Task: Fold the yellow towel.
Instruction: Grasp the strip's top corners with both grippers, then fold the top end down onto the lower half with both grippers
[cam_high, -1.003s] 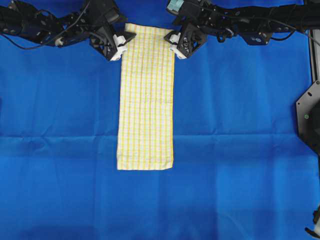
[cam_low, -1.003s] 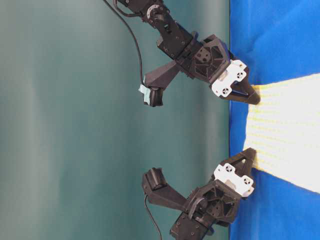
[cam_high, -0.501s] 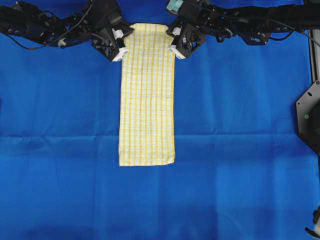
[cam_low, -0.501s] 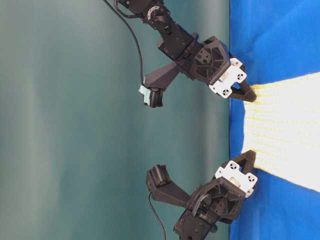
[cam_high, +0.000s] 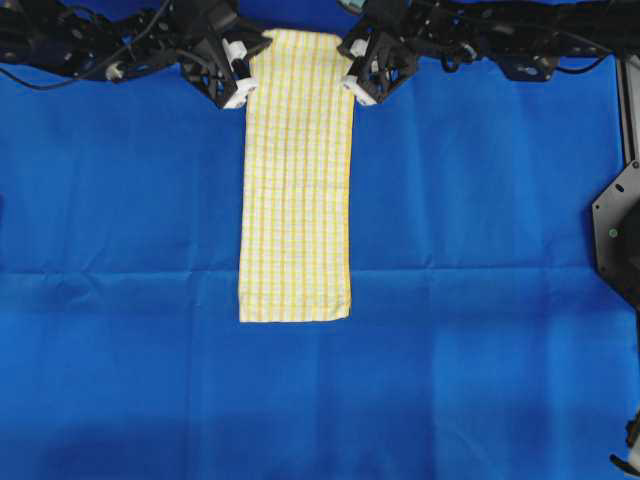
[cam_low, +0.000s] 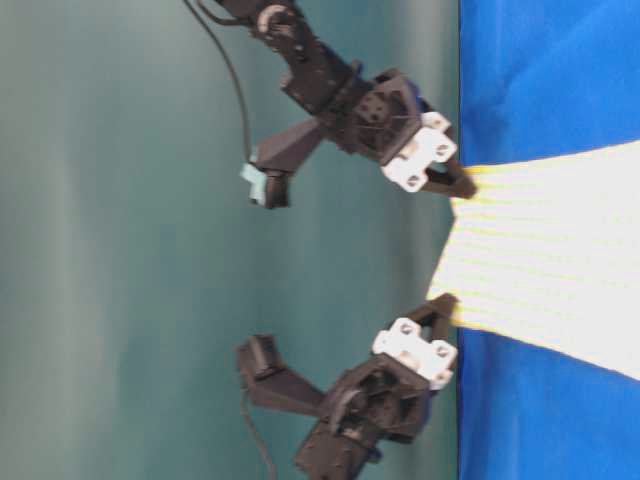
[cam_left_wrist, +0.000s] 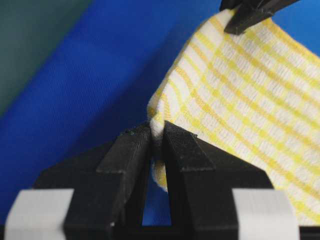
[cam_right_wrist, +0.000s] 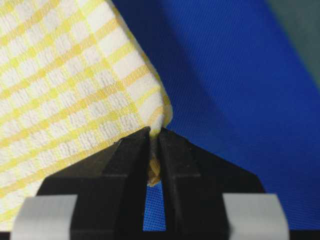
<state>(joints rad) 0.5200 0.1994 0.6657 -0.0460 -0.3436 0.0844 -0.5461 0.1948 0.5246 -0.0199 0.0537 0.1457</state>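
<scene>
no text, label, brand, number or sign can be read in any of the views.
</scene>
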